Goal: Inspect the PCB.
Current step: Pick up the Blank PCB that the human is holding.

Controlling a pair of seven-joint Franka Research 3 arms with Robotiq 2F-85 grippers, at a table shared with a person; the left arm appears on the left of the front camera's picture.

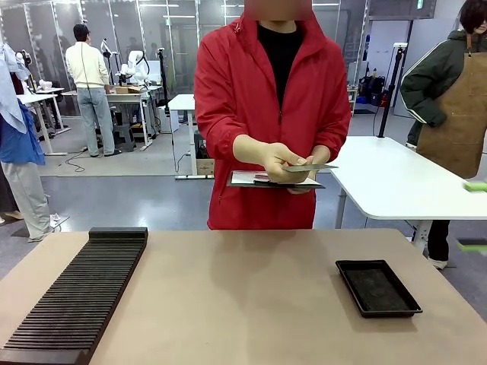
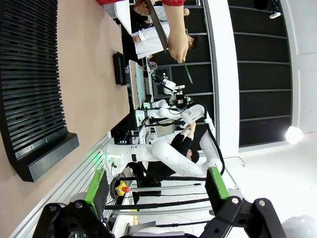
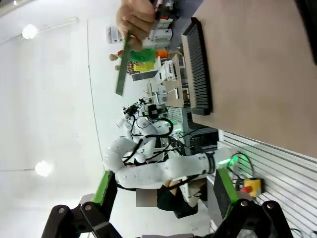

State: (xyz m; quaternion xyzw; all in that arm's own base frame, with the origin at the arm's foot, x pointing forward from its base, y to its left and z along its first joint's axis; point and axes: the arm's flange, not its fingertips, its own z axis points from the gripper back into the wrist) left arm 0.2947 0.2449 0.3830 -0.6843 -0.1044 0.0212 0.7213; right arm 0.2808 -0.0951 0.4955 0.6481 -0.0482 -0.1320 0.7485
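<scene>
Left gripper (image 2: 157, 171) and right gripper (image 3: 163, 173) are both hanging wide open, holding nothing. Person's hand (image 1: 278, 158) is pinching the PCB (image 1: 310, 167) by its edge over a clipboard (image 1: 259, 181), so I'd say that light pinch is risking a drop.

The tabletop (image 1: 251, 319) looks like smooth, matt tan laminate; the ribbed rack (image 1: 76, 304) and the shallow tray (image 1: 378, 287) look like matt black plastic; the person's red jacket (image 1: 236, 99) is smooth cloth with a faint sheen; the clipboard (image 1: 255, 179) carries white paper; the PCB (image 1: 310, 167) is thin, stiff and dull green.
</scene>
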